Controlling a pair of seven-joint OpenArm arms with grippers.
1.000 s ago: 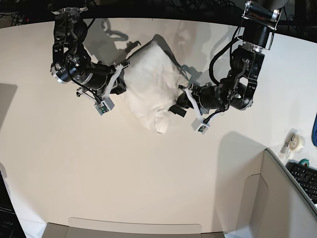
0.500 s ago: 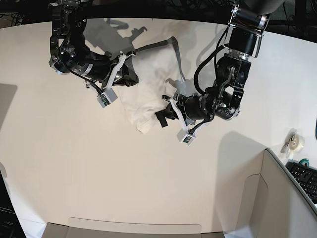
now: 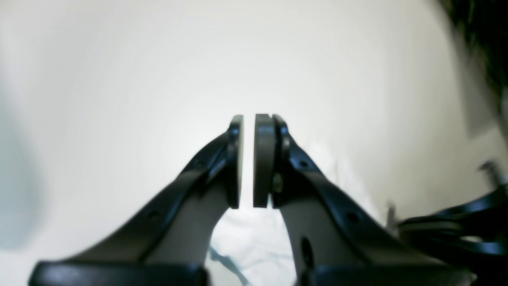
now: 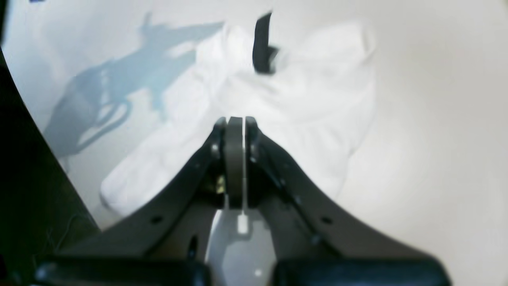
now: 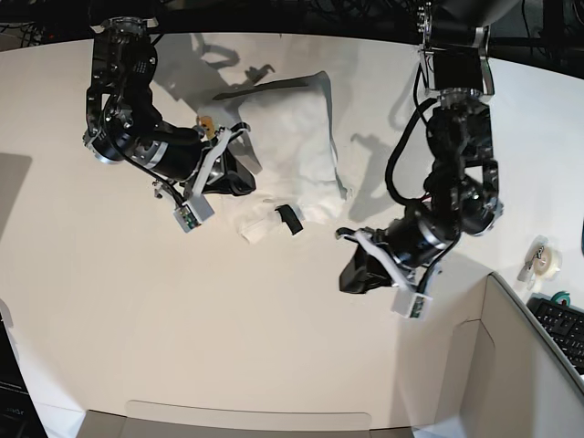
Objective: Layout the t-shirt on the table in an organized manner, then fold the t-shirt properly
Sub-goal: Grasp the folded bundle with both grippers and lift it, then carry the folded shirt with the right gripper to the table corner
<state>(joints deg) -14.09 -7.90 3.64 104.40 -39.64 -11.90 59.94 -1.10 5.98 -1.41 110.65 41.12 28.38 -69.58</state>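
Observation:
The white t-shirt lies on the off-white table. Its upper part is spread out and its lower part is bunched, with the small black tag showing there. My right gripper is shut at the shirt's left edge. In the right wrist view its closed tips sit over the near side of the t-shirt, the tag lies beyond, and no cloth shows between the pads. My left gripper hangs off the shirt over bare table. Its pads are all but closed on nothing.
A grey cardboard box fills the lower right corner and runs along the front edge. A tape roll and a keyboard lie at the far right. The table's curved far edge runs just behind the shirt.
My left arm has swung away from the shirt toward the box, leaving the black tag on the cloth. The right arm has shifted up. The shirt's lower part has spread a little to the right.

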